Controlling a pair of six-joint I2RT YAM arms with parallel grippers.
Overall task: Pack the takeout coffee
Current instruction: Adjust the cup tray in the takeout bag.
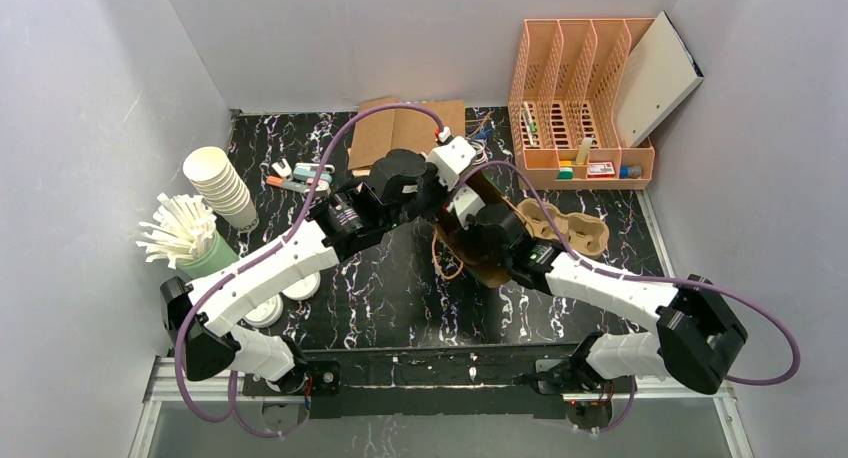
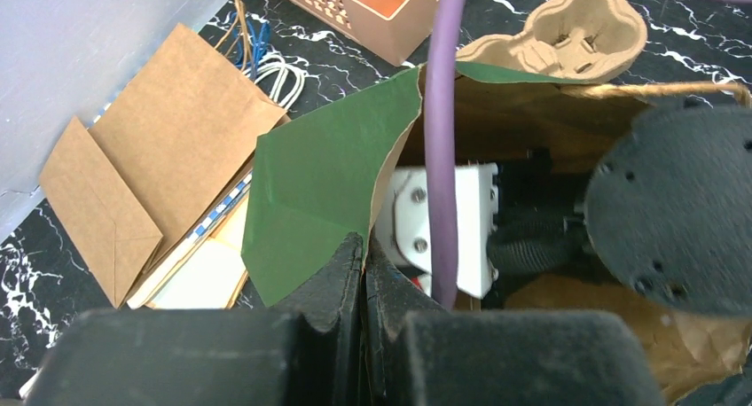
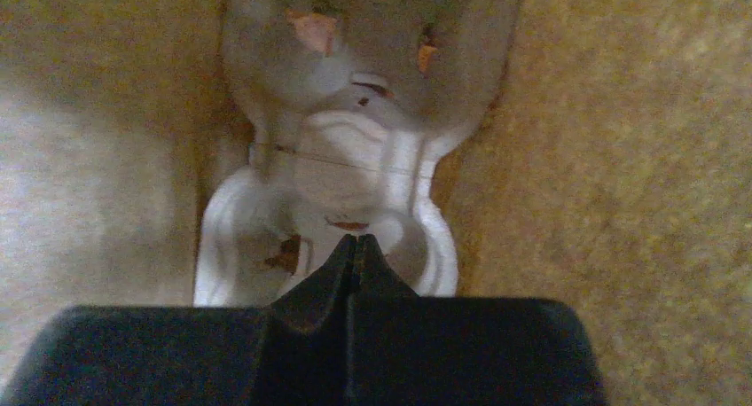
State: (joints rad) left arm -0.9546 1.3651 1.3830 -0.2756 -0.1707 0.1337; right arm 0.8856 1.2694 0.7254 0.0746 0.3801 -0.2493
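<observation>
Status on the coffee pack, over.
Left gripper shut on bag rim. Right gripper shut over pale moulded shape, inside bag. Purple cable crosses bag mouth.

Right pincer is down inside the paper bag, out of sight from above. Its own camera gives just a blurred pale moulded shape, can't tell what. A purple cable masks part of the bag's mouth. Bits in the organizer are too small to name.

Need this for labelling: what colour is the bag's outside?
Green outside, brown inside; the left wrist view shows the bag best.
</observation>
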